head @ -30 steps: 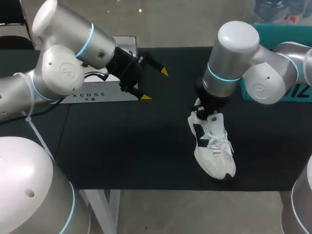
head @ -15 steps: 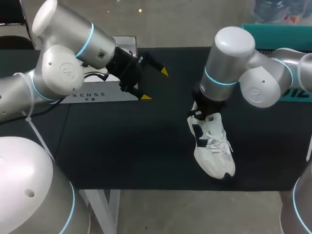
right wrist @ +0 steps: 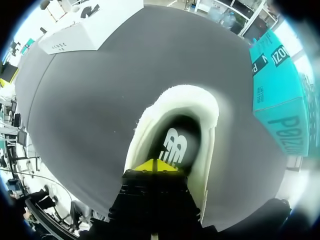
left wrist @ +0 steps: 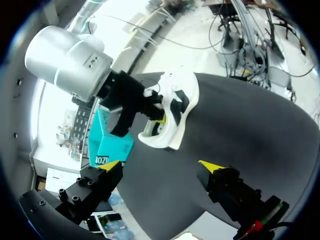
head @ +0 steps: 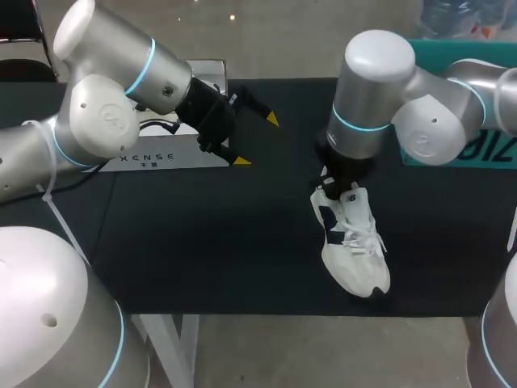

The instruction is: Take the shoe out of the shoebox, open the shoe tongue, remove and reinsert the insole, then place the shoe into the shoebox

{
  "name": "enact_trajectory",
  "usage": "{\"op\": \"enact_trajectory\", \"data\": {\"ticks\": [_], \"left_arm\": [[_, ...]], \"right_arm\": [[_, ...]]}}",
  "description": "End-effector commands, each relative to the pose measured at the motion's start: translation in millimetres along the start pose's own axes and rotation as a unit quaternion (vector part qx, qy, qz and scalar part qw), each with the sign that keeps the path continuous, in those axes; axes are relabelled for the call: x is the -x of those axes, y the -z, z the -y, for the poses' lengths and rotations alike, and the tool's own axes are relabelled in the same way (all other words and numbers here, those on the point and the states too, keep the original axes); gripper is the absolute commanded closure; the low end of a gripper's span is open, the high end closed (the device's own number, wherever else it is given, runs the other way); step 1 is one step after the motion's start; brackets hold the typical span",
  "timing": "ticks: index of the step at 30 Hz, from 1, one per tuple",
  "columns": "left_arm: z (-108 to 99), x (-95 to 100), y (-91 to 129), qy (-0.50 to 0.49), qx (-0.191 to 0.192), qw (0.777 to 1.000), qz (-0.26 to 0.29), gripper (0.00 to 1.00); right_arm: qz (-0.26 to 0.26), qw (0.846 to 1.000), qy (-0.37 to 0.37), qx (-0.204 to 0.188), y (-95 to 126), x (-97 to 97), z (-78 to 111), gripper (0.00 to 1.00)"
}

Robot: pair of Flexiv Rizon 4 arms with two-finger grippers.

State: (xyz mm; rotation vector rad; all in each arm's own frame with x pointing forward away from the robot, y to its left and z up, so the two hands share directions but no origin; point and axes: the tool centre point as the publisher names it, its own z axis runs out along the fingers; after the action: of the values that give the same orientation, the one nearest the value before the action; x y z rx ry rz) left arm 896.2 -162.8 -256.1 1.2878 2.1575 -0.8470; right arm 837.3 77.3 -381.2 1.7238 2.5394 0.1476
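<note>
A: Shoe: where is it found?

B: It is found outside the teal shoebox, standing on its sole on the black table, with the toe pointed to the near edge. The shoebox is placed at the table's right side, apart from the shoe.

A: And how is the right gripper seen?

B: It is positioned at the heel opening. Its yellow tips are pressed together over the shoe's opening. Whether any material is pinched between them cannot be told. The insole is seen inside the shoe, just ahead of the tips.

A: What is reported for the left gripper?

B: It is held above the table, well apart from the shoe, near a white box. Its fingers are spread wide and nothing is held between them.
</note>
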Motion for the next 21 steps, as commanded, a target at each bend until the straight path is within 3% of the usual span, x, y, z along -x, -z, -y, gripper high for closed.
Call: {"op": "enact_trajectory", "data": {"ticks": [1, 5, 7, 8, 9, 11, 13, 21], "left_arm": [[0.3, 0.1, 0.5, -0.001, 0.001, 1.000, -0.002, 0.00], [0.3, 0.1, 0.5, -0.001, 0.001, 1.000, -0.002, 0.00], [0.3, 0.1, 0.5, -0.001, 0.001, 1.000, -0.002, 0.00], [0.3, 0.1, 0.5, -0.001, 0.001, 1.000, -0.002, 0.00], [0.3, 0.1, 0.5, -0.001, 0.001, 1.000, -0.002, 0.00], [0.3, 0.1, 0.5, -0.001, 0.001, 1.000, -0.002, 0.00], [0.3, 0.1, 0.5, -0.001, 0.001, 1.000, -0.002, 0.00], [0.3, 0.1, 0.5, -0.001, 0.001, 1.000, -0.002, 0.00]], "right_arm": [[0.000, 1.000, 0.000, 0.001, 5.5, -1.2, 11.9, 1.00], [-0.003, 1.000, -0.002, -0.006, 0.4, -3.1, 19.4, 1.00], [-0.003, 1.000, -0.002, -0.006, -0.1, -4.1, 20.4, 0.91], [-0.003, 1.000, -0.002, -0.006, -0.2, -4.6, 20.8, 0.71], [-0.004, 1.000, -0.002, -0.007, -0.2, -4.8, 20.9, 0.57], [-0.003, 1.000, -0.002, -0.007, 1.0, -5.6, 21.2, 0.44], [-0.001, 1.000, -0.002, -0.007, 2.6, -5.3, 21.2, 0.00], [0.003, 1.000, 0.001, -0.008, 7.0, -0.1, 24.9, 0.00]]}}
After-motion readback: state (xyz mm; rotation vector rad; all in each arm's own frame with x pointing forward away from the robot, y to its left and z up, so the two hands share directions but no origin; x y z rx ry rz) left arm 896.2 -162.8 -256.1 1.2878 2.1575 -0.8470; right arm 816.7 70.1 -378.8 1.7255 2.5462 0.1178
